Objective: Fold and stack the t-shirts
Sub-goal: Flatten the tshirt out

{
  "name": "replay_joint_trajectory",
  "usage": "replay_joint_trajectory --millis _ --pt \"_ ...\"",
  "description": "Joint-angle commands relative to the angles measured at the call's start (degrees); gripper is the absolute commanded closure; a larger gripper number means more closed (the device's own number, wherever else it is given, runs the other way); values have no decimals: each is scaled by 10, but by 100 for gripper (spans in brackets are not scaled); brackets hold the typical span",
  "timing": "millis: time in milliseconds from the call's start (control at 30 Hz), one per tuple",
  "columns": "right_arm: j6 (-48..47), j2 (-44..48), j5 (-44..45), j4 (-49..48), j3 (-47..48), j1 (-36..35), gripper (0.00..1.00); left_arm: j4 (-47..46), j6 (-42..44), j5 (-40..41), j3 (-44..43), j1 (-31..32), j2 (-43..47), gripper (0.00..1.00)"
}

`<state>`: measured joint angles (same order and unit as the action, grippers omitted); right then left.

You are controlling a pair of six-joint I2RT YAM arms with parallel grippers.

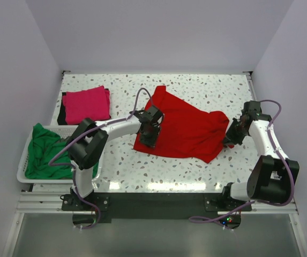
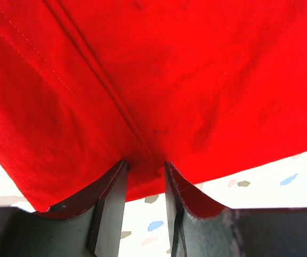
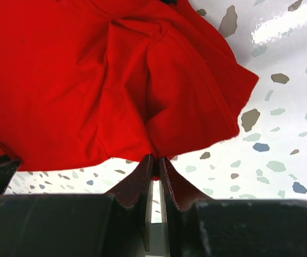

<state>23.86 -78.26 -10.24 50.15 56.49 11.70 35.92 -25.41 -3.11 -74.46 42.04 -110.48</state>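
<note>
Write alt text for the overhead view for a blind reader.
Right arm holds a red t-shirt mid-table by its right side; left arm is closing its gripper on the left side. A folded pink t-shirt lies back left; a green t-shirt sits in a basket.

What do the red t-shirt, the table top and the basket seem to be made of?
The red t-shirt looks like soft matte knit cloth, probably cotton: stitched seams, limp folds. The table top is hard and glossy, white with speckles, terrazzo-like, perhaps laminate: it mirrors light. The basket seems white plastic, from its slotted wall.
</note>
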Motion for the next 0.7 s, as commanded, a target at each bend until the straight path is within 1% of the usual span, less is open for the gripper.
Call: replay_joint_trajectory --millis 0,67,133,167,233,267,333,367,433,500,567,633,667 --pt "-12 22 -15 -8 -8 3 87 28 -8 44 -2 10 -16 62" --pt "-12 26 -15 -7 -9 2 87 24 -9 48 0 14 -17 63" --pt "-12 32 -12 -6 -12 2 87 19 -10 43 1 16 -16 68" --pt "-14 32 -10 -4 -12 2 87 20 -11 42 1 16 -16 75" --pt "-15 36 -5 -1 -13 3 85 19 -18 38 -1 16 -6 80" --pt "-18 37 0 -1 -15 2 84 17 -21 37 -2 16 -2 84" --pt "-18 39 2 -2 -17 2 82 14 -28 35 0 15 15 89" --pt "-19 39 1 -7 -22 2 82 13 -31 34 1 15 20 95" --pt "-18 34 1 -11 -24 2 81 6 -40 34 10 13 37 100" --pt "-18 30 2 -15 -29 2 80 2 -53 34 21 7 58 100" --pt "-18 27 5 -22 -33 2 80 -9 -64 14 30 -9 77 100" --pt "-20 25 10 -25 -36 2 84 -22 -79 1 45 -34 112 100" --pt "-21 21 13 -29 -38 2 88 -25 -83 -3 48 -44 125 100"
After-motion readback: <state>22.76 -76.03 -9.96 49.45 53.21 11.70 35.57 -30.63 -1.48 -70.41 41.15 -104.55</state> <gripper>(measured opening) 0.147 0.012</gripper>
